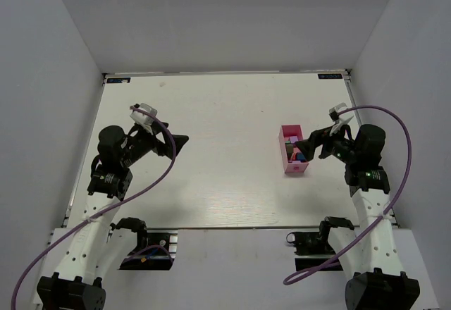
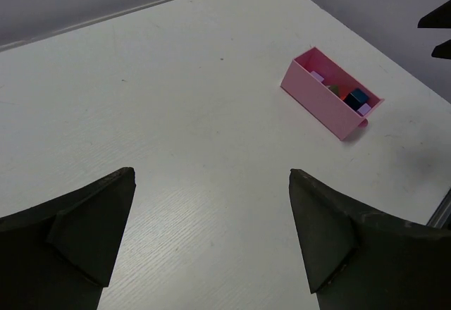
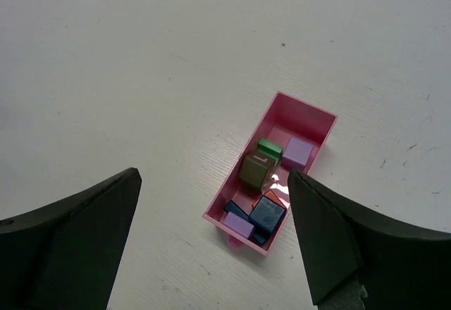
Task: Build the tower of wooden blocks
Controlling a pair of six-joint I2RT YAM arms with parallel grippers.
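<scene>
You are holding the right gripper (image 3: 213, 175) with its jaws spread wide and nothing between them, hovering high above the pink tray (image 3: 299, 116). The wood blocks (image 3: 262, 183) are lying inside that tray in a loose jumble, below the fingers. Your left gripper (image 2: 211, 175) is likewise hanging spread and empty, well apart from the tray across the table (image 1: 211, 183).

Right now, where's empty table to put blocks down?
Free: the wide bare table between the left gripper and the pink tray, and the strip from the tray to the back edge. Crowded: the tray itself, packed with wood blocks, right gripper hovering high above it.
</scene>
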